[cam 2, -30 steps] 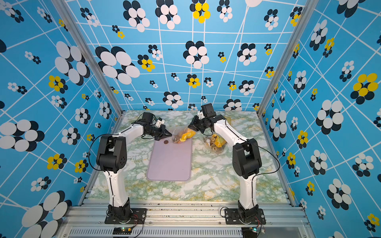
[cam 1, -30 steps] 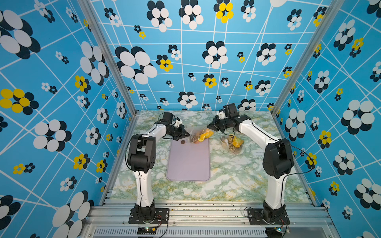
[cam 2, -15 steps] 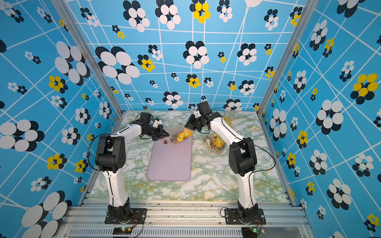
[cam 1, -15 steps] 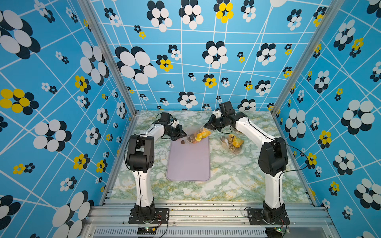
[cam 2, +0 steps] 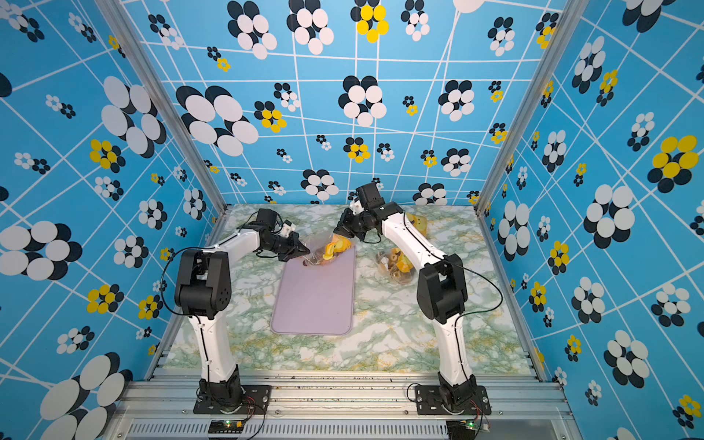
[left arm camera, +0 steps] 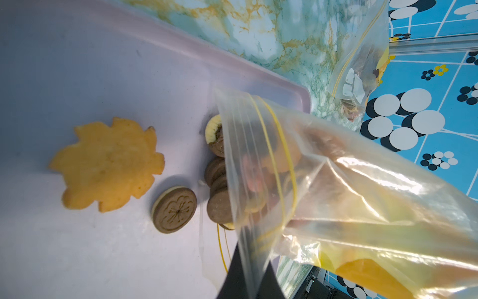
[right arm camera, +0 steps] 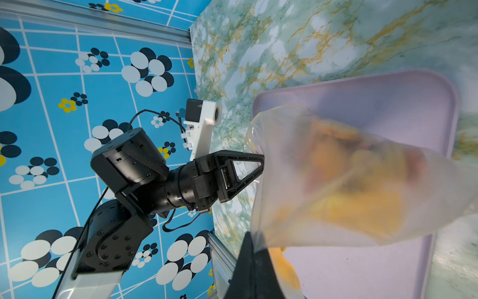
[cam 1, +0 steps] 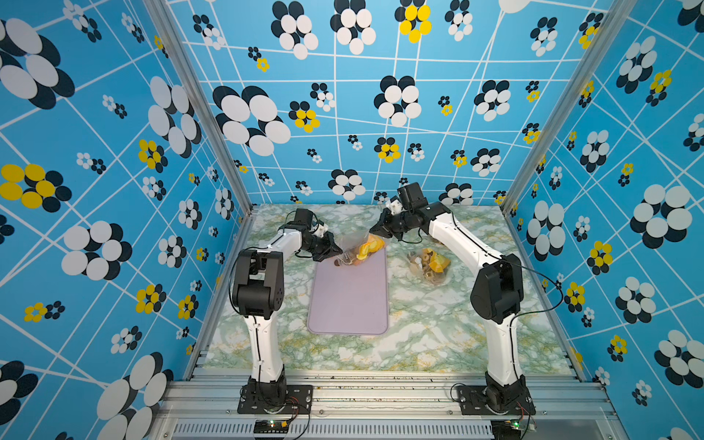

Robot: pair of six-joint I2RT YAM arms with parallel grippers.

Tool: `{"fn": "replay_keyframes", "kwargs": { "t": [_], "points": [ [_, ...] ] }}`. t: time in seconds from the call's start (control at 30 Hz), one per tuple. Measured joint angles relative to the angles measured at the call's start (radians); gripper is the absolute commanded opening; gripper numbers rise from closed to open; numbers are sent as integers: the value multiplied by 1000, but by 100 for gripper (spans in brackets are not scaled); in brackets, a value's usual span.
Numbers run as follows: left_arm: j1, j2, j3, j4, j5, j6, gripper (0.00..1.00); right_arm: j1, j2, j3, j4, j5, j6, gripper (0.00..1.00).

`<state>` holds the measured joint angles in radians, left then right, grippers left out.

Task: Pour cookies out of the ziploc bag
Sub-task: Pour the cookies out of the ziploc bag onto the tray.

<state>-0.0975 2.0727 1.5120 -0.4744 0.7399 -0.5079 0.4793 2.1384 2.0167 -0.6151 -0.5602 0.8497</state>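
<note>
My left gripper and right gripper pinched the bag over the tray, mid-frame. Few cookies lay out; most were inside.

In both top views the left arm stands up from the bottom of the frame, bends at its elbow and reaches toward the middle. The right arm does the same. The left gripper and right gripper point at each other, each pinched tight on the ziploc bag.
</note>
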Motion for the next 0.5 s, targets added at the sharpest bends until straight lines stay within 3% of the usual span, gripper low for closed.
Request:
{"fn": "replay_keyframes", "kwargs": {
  "t": [0.5],
  "points": [
    [0,-11,0,-37,-17,-2,0,4,0,0,-14,0,-5,0]
  ]
}}
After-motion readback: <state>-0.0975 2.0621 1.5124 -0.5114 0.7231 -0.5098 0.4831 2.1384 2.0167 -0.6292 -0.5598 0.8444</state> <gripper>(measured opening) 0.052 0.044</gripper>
